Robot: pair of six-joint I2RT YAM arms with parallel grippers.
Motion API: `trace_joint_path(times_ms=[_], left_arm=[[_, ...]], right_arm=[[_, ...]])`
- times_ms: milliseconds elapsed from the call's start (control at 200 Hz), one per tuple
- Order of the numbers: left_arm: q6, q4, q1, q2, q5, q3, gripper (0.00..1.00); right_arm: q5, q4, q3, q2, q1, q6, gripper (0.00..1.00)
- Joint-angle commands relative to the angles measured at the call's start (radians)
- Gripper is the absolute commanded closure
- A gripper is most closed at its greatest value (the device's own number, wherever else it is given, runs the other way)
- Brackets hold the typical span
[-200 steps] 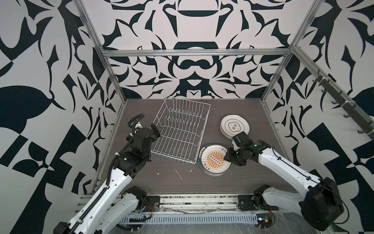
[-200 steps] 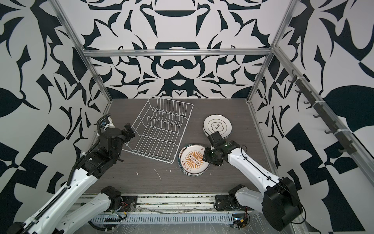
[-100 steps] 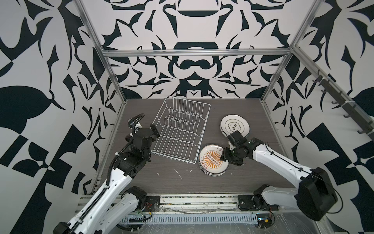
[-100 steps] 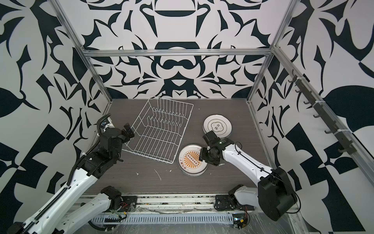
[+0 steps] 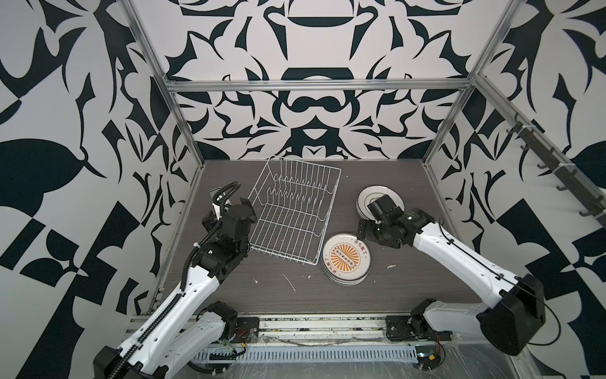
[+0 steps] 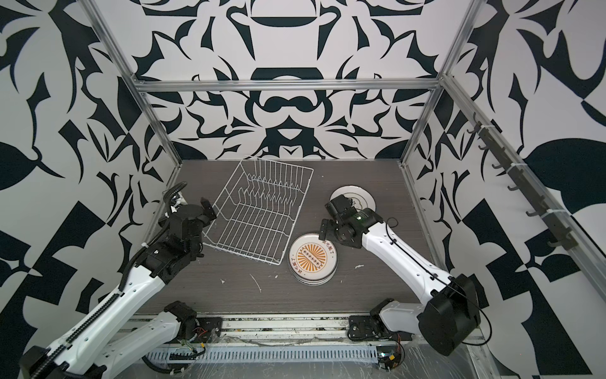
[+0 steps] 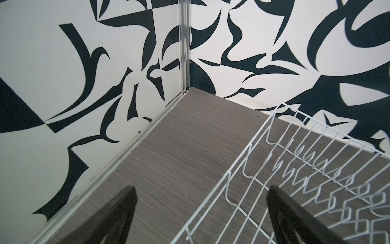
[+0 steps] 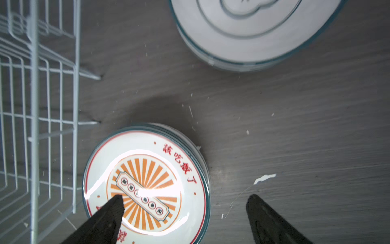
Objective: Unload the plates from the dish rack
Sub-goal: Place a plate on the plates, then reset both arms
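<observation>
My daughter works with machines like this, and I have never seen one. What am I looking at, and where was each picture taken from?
These are two white robot arms, the left arm and the right arm, mounted at the edge of a grey table inside a patterned box. Each ends in a two-fingered gripper. The two wide pictures come from two cameras overhead. The two close ones come from cameras on the wrists, so black fingers poke into them. On the table lie a white wire dish rack, with no plates in it, and two stacks of plates: the sunburst stack and the cloud-emblem stack. The left gripper is open beside the rack; the right gripper is open near the sunburst stack. Neither holds anything.
</observation>
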Motion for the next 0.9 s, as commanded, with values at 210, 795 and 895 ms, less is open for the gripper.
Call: trace_joint_path(times_ms=[210, 795, 895], left_arm=[[0.174, 0.191, 0.007, 0.085, -0.153, -0.019, 0.01], [0.432, 0.768, 0.213, 0.143, 0.166, -0.334, 0.01], [0.442, 0.812, 0.234, 0.151, 0.229, -0.378, 0.01]], right_arm=[[0.579, 0.091, 0.100, -0.058, 0.005, -0.119, 0.00], [0.798, 0.705, -0.300, -0.160, -0.094, -0.573, 0.00], [0.761, 0.715, -0.341, -0.157, -0.134, -0.539, 0.01]])
